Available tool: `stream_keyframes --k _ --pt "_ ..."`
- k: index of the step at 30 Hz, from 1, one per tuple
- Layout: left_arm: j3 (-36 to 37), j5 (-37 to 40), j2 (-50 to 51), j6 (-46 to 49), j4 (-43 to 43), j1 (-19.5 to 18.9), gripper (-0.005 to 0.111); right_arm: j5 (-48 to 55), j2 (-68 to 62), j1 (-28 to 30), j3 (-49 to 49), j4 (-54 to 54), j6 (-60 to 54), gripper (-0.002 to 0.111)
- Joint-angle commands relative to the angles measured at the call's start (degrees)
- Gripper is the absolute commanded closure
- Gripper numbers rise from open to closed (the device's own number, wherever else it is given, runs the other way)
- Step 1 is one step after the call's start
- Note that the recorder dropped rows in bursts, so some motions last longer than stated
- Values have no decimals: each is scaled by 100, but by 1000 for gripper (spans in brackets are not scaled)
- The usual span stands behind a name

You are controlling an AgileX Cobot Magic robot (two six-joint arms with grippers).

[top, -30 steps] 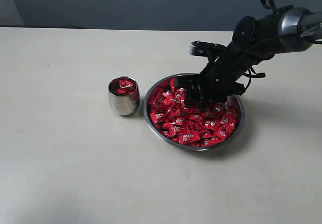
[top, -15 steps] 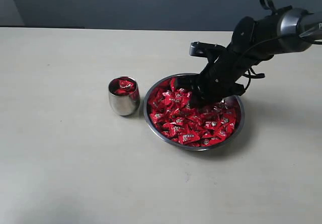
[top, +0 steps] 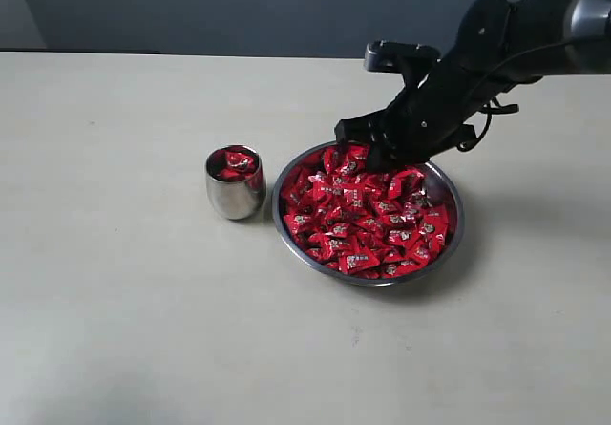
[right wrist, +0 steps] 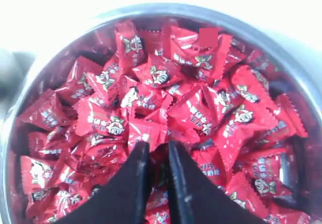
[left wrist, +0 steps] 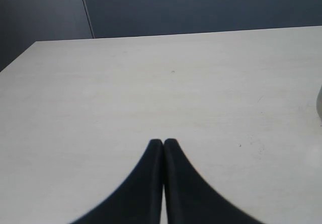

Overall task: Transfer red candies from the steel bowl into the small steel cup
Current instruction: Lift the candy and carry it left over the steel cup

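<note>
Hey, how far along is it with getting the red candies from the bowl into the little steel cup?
Done: the small steel cup already holds several red candies, up to about its rim. In hand: the right gripper hangs above the steel bowl, jaws nearly together, seemingly pinching one candy. Left: carry it to the cup; the bowl is heaped with many more.
</note>
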State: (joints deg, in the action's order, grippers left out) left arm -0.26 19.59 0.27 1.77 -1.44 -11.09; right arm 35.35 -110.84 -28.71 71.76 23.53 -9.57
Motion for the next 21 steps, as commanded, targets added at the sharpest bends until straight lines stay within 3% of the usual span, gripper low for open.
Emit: stream_keyframes --k 1,6,11,14,21 --pt "26 -45 -27 -8 -11 38 106 -27 355 -2 3 -226 84 103" --pt "26 -45 -27 -8 -11 38 106 -158 745 -2 3 -17 -67 103" --pt "26 -45 -27 -8 -11 38 106 -217 868 -28 68 1350 -1329 103" --pt "26 -45 -27 -8 -11 38 106 -172 765 -233 341 1868 -1773 103" --pt "26 -45 -27 -8 -11 38 106 -208 193 -855 1393 1880 -1794 103"
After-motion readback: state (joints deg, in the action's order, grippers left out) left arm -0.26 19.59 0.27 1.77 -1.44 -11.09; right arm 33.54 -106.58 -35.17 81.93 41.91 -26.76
